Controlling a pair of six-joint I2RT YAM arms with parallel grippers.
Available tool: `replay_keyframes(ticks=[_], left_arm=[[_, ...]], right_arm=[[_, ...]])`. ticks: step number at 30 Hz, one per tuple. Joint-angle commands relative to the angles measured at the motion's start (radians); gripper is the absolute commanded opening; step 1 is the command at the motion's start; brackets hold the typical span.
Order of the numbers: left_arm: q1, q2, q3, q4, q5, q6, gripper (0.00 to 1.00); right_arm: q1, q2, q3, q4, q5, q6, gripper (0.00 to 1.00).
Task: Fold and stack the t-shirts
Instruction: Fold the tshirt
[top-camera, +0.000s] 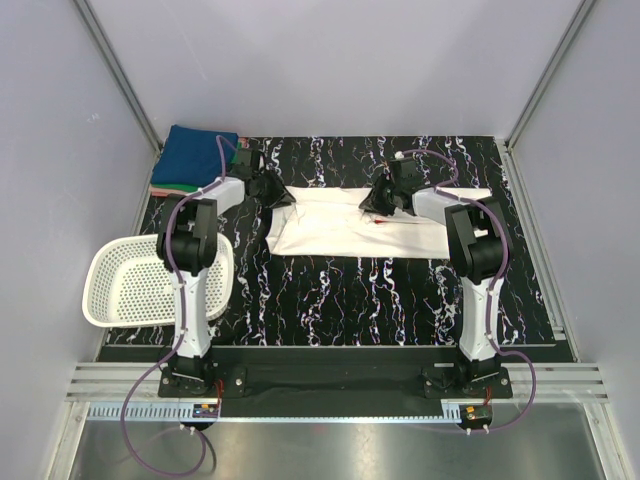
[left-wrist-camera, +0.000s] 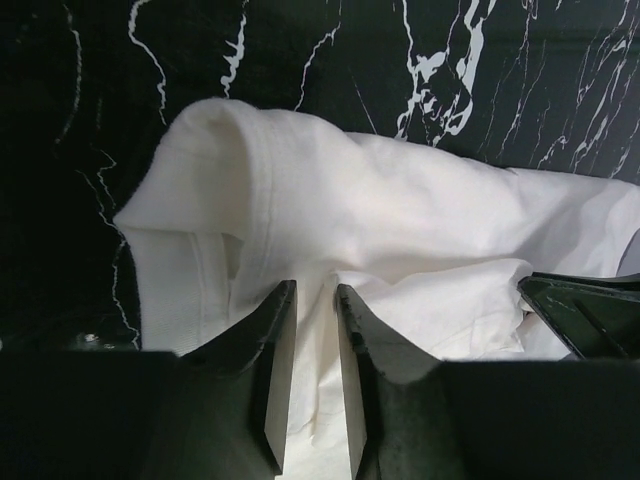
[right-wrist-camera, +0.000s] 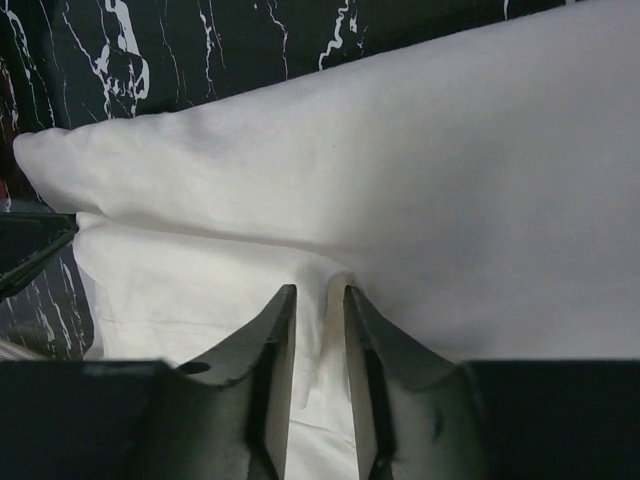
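Stretching sideways across the black, white-veined surface (top-camera: 350, 300), a white t-shirt (top-camera: 330, 232) is lying partly folded, with a sliver of red print showing near its middle. A white mesh basket (top-camera: 108, 262) is sitting at the left edge, its mesh floor showing. A folded stack (top-camera: 192, 152), blue over green and red edges, is resting in the far left corner. The left fingers (left-wrist-camera: 268, 370), nearly closed, are pinching a ridge of cloth at the shirt's left end. The right fingers (right-wrist-camera: 266, 370) are pinching likewise near its middle.

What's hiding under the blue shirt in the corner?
Thin edges of a green shirt and a pink one peek out under the blue shirt. The rest of both is covered.
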Motion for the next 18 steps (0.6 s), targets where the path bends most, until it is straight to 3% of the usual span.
replay_keyframes(ticks=[1, 3, 6, 11, 18], left_arm=[[0.013, -0.093, 0.055, -0.019, -0.035, 0.046, 0.34], [0.013, -0.121, 0.066, -0.057, -0.062, 0.081, 0.4], [0.004, -0.138, 0.092, -0.126, -0.072, 0.136, 0.4], [-0.079, -0.161, 0.097, -0.214, -0.096, 0.216, 0.41], [-0.157, -0.15, -0.015, -0.168, -0.093, 0.216, 0.41]], right_arm=[[-0.003, -0.076, 0.014, 0.006, -0.02, -0.017, 0.36], [-0.003, -0.107, 0.018, -0.039, -0.006, -0.026, 0.41], [-0.003, -0.147, 0.029, -0.102, -0.005, -0.055, 0.44], [0.006, -0.173, 0.046, -0.195, 0.0, -0.101, 0.21], [0.006, -0.141, -0.02, -0.132, -0.115, -0.105, 0.16]])
